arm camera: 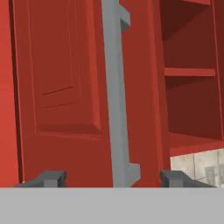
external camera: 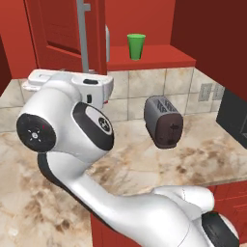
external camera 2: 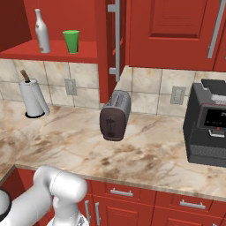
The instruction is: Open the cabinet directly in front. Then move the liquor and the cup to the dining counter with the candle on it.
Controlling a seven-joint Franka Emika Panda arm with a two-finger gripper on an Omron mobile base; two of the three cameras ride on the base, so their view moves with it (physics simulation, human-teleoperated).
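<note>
Hand view: gripper (arm camera: pixel 109 178) fingertips spread wide at the bottom edge, one on each side of the silver bar handle (arm camera: pixel 114 94); touching it or not cannot be told.
Cabinet (arm camera: pixel 65 87): door open, shelves visible at right of frame.
Right base view: liquor (external camera 2: pixel 42 32) and green cup (external camera 2: pixel 71 41) upper left on the cabinet's lower shelf, apart.
Left base view: cup (external camera: pixel 136 46) top centre; liquor mostly hidden behind the door edge.
Worktop: toaster (external camera 2: pixel 115 115) centre, paper-towel roll (external camera 2: pixel 32 97) left, coffee machine (external camera 2: pixel 206 128) cut off at right.

No text, label or number can be read; the coffee machine (external camera 2: pixel 211 128) carries only a dark display with blurred red marks
</note>
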